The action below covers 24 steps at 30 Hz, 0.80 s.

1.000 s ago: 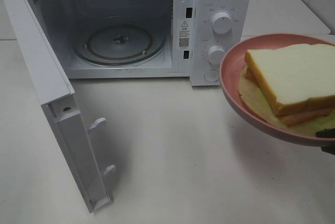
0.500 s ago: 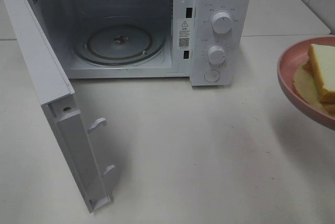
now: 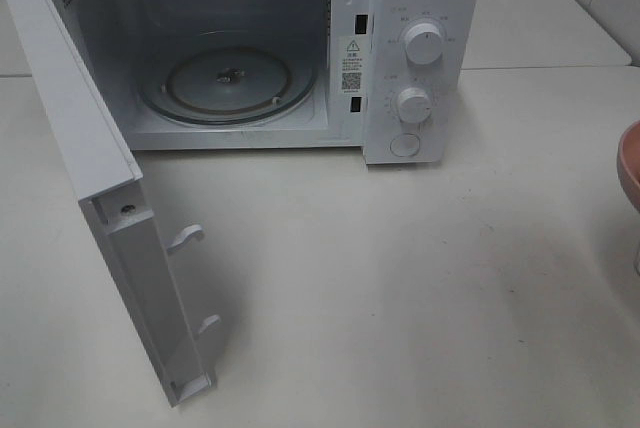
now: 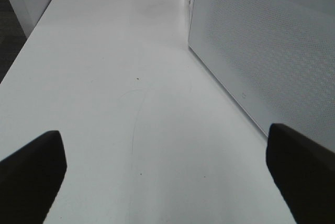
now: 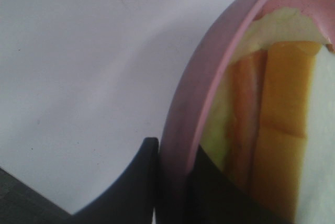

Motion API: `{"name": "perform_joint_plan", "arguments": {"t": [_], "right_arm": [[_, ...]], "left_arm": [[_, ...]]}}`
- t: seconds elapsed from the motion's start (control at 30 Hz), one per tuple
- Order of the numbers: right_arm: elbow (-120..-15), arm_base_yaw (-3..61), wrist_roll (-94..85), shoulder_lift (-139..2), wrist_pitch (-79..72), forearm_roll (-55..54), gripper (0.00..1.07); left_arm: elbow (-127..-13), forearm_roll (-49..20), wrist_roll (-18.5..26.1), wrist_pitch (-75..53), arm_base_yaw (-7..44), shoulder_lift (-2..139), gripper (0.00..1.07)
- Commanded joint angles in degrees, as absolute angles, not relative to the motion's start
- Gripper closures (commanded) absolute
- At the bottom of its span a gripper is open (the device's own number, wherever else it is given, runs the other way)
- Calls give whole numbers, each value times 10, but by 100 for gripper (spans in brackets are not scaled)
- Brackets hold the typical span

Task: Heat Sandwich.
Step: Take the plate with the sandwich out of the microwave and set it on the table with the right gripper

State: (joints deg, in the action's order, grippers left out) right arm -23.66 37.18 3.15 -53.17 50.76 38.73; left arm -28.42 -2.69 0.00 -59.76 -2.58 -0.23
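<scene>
The sandwich (image 5: 277,130), white bread with golden-tan crust, lies on a round pink plate (image 5: 209,77). My right gripper (image 5: 175,182) is shut on the plate's rim, one dark finger on each side. In the exterior view only a sliver of the plate (image 3: 632,163) shows at the far right edge, and the sandwich is out of view there. My left gripper (image 4: 166,169) is open, hovering over bare white table with nothing between its fingertips. It does not show in the exterior view.
The white microwave (image 3: 420,8) stands at the back with its door (image 3: 90,168) swung wide to the left, showing the glass turntable (image 3: 228,83). Two knobs sit on its right panel. A perforated white panel (image 4: 261,51) runs close beside the left gripper.
The plate with the sandwich has moved right, from well inside the exterior view to almost fully past its right edge. The microwave and its door have not moved.
</scene>
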Motion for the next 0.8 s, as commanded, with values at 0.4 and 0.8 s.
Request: {"name": "perform_joint_plan", "arguments": {"t": [0.4,0.8], "right_arm": [[-292,371,304,-685,515,458,107],[-353,371,440,-765,587,484,107]], "left_arm": [[-282,-26,0,-591,-26,-14,8],[-282,-26,0,-591,-26,-14,8]]}}
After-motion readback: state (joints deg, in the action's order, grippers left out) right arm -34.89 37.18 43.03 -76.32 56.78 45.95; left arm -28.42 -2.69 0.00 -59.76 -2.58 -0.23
